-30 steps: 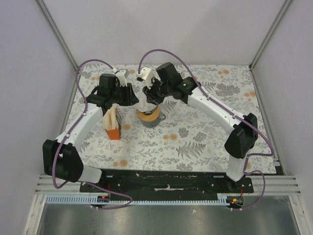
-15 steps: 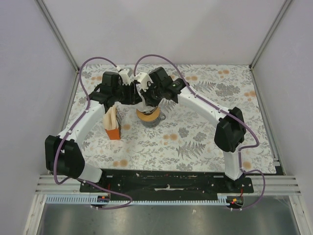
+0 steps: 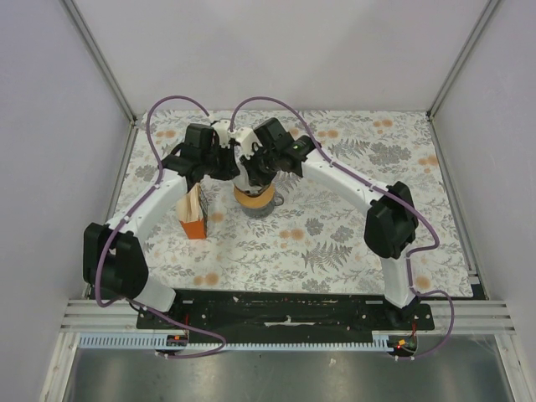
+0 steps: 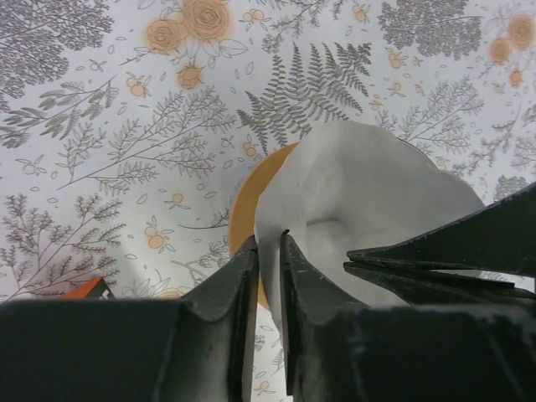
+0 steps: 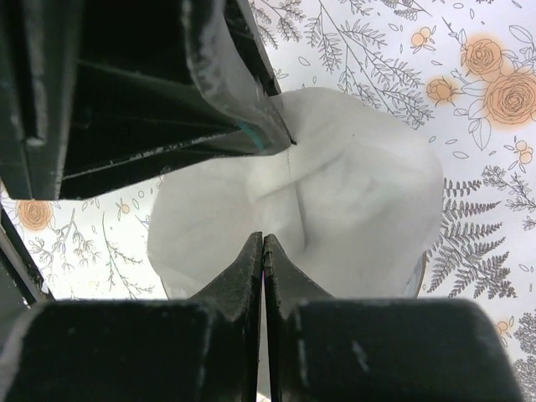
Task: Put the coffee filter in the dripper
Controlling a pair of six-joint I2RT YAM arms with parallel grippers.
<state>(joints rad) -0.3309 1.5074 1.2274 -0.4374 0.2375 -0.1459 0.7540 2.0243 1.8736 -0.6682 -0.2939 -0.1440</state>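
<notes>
The coffee filter [image 3: 245, 178] is an opened white paper cone held between both grippers just above the dripper [image 3: 254, 199]. In the left wrist view the filter [image 4: 368, 184] covers most of the orange dripper rim [image 4: 244, 205]. My left gripper [image 4: 268, 244] pinches the filter's left edge, with paper showing between its fingers. My right gripper [image 5: 263, 239] is shut on the filter's [image 5: 360, 193] near edge. In the top view the left gripper [image 3: 233, 167] and right gripper [image 3: 255, 170] nearly touch. The dripper's inner cone is partly hidden under the paper.
An orange-and-tan paper packet [image 3: 193, 214] stands just left of the dripper, under the left arm. The dripper sits on a grey base [image 3: 264, 210]. The floral tablecloth [image 3: 352, 226] covers the table. Grey walls enclose three sides.
Both grippers have moved closer together over the dripper, carrying the filter. The filter still covers only part of the dark inside of the dripper.
</notes>
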